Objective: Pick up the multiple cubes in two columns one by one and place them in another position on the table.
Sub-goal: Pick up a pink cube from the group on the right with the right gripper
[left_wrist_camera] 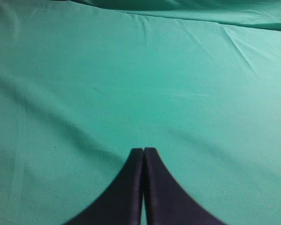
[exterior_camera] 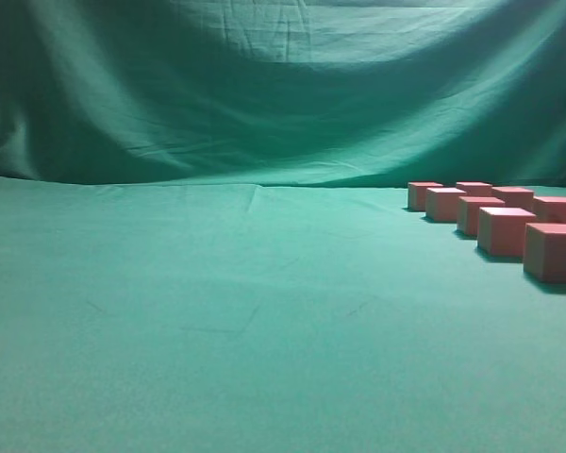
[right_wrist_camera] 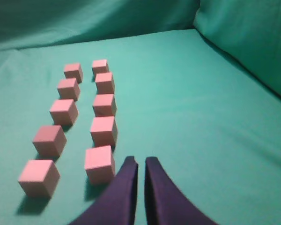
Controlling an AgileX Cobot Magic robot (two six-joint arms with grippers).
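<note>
So far we have lifted nothing: all ten small reddish-pink wood-like cubes [right_wrist_camera: 103, 105] sit in two columns of five on the broad green cloth-covered table [exterior_camera: 217, 311], each apart from its neighbours. In the exterior view they lie at about three o'clock, running off the right edge; no arm shows there.

Our right gripper [right_wrist_camera: 141, 161] hovers above the cloth with its dark fingers nearly pressed together, only a thin slit between them, holding nothing. The nearest cube of the right column [right_wrist_camera: 99, 164] sits just beside its tips, at about seven o'clock in the right wrist view. Our left gripper [left_wrist_camera: 144, 151] is pressed fully together over bare cloth, with no cube in its view.

We judge the main risk to be the tight spacing. Descending without spreading the fingers first would knock the near cube rather than straddle it, and spread fingers could nudge the next cube along the column or drag the wrinkled cloth.
</note>
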